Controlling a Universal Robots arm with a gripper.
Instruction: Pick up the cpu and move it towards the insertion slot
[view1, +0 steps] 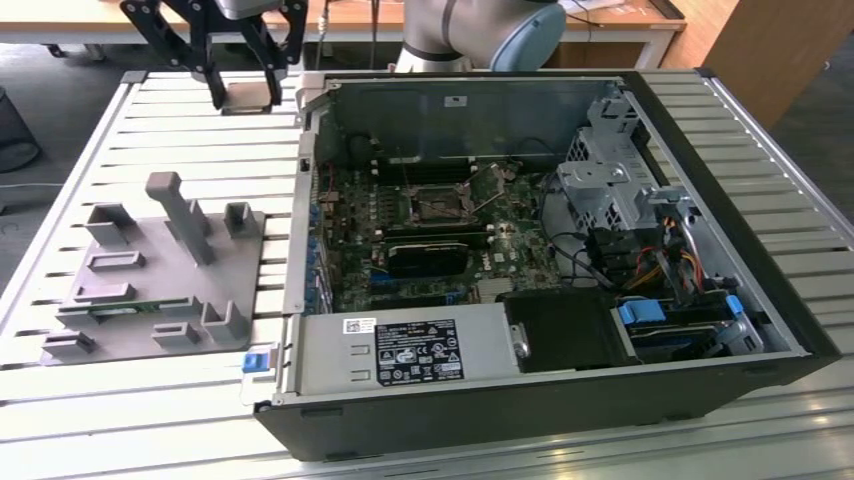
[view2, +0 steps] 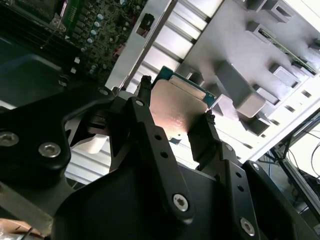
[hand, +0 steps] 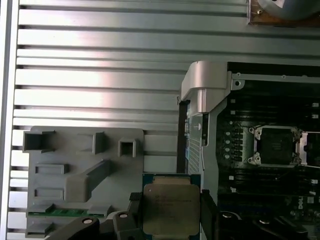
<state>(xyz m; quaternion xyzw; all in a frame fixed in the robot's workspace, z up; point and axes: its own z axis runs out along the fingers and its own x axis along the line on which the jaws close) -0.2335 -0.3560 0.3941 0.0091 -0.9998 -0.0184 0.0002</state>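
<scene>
**A:** Your gripper (view1: 250, 92) is pinching the cpu (view1: 248, 97). You can see it best in the second wrist view: the cpu (view2: 176, 109) sits flat between the two black fingers (view2: 143, 116), one on each of two opposite edges, silver plate facing the camera.

**B:** So it's off the tray?

**A:** I'd say so. In the exterior view you're holding it up over the slatted table (view1: 174, 120), well apart from the tray (view1: 147, 280) and just beside the far corner of the case (view1: 534, 390), on the exterior view's left of its wall.

**B:** And which way is the slot from what you're holding?

**A:** That's the relation to watch. The slot (view1: 438, 207) lies inside the case, on the board, towards the exterior view's right and nearer the camera than your gripper. The case wall stands between the two, so you're outside and the target is inside.

**B:** Does the first wrist view agree?

**A:** Yes. There the cpu (hand: 171, 208) shows square-on, and the slot (hand: 274, 145) lies off to one side beyond the case's silver corner bracket (hand: 204, 85). Its edges look roughly parallel to the cpu's, so I judge the offset is mostly sideways travel, little twist.
</scene>
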